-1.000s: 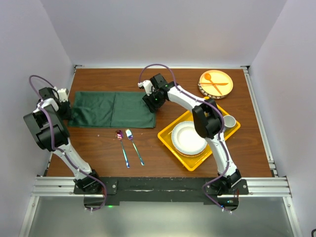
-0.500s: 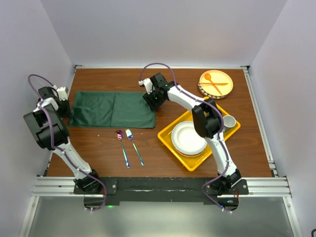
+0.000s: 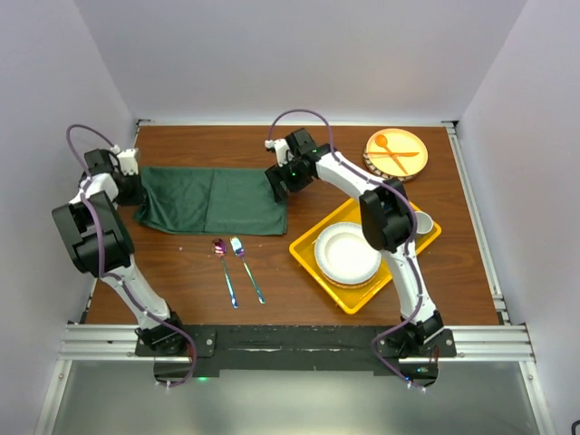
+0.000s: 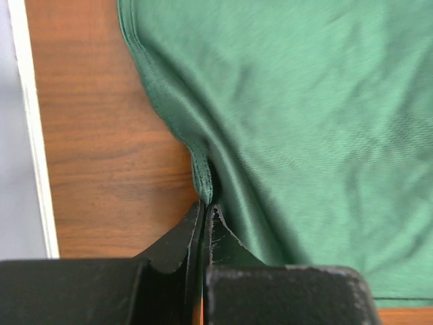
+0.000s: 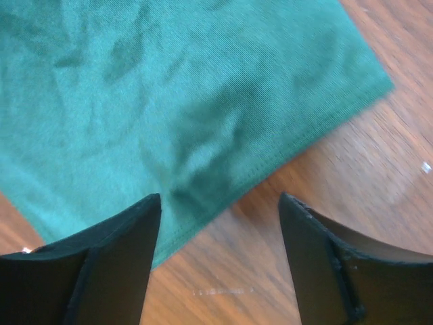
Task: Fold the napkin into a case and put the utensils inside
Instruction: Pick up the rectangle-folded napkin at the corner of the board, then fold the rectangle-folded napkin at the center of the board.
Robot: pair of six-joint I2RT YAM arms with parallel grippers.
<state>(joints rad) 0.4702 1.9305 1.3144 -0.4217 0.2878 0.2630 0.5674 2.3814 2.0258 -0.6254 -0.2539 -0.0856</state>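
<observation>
The dark green napkin [image 3: 213,199] lies flat across the back left of the wooden table, folded into a wide band. My left gripper [image 3: 134,186] is at its left end. In the left wrist view it [image 4: 204,203] is shut on a pinched ridge of the napkin [image 4: 304,122] hem. My right gripper [image 3: 275,178] hovers over the napkin's right end. The right wrist view shows it [image 5: 220,200] open over the hem of the napkin [image 5: 135,101], holding nothing. Two slim iridescent utensils [image 3: 236,269] lie side by side on the wood in front of the napkin.
A yellow tray [image 3: 305,246] at the right front holds a stack of white plates [image 3: 347,254] and a small cup [image 3: 422,222]. A woven plate with an orange spoon and fork [image 3: 396,154] sits at the back right. A raised rail [image 3: 134,136] borders the table's left side.
My left gripper has closed on the napkin's left hem and moved slightly right and back, bunching that end. My right gripper has opened wider and shifted a little toward the back.
</observation>
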